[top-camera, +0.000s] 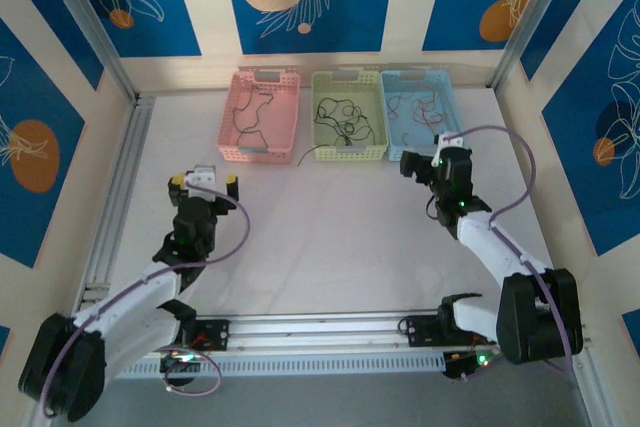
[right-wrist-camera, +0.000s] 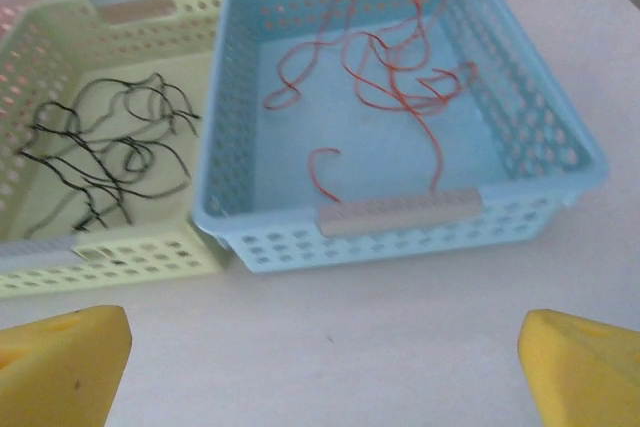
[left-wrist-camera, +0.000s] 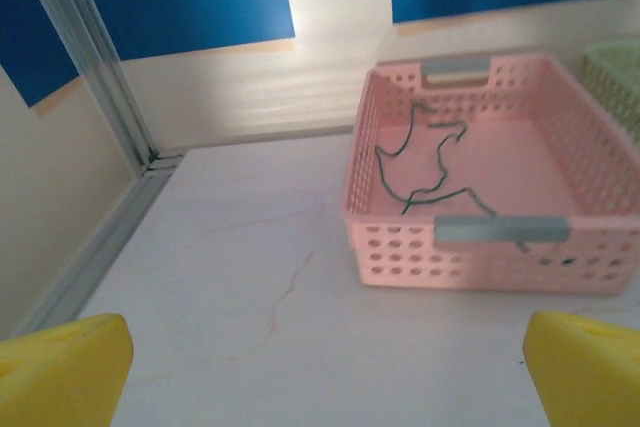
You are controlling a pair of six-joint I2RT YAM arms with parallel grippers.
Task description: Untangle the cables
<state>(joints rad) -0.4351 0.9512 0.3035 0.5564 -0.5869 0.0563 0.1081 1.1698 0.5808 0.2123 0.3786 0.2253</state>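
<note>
Thin cables lie in three baskets at the table's far side. A dark cable (left-wrist-camera: 425,162) squiggles inside the pink basket (top-camera: 262,115). Black cables (right-wrist-camera: 105,152) lie tangled in the green basket (top-camera: 347,113), one end trailing over its front onto the table (top-camera: 312,154). An orange-red cable (right-wrist-camera: 385,67) loops inside the blue basket (top-camera: 421,110). My left gripper (top-camera: 204,178) stands open over the table, short of the pink basket. My right gripper (top-camera: 430,162) is open with nothing in it, just before the blue basket's front rim (right-wrist-camera: 400,215).
Blue patterned walls and a metal frame (top-camera: 85,17) enclose the white table (top-camera: 330,237). A rail (top-camera: 330,332) runs along the near edge between the arm bases. Purple arm cables (top-camera: 525,172) arc over the right arm.
</note>
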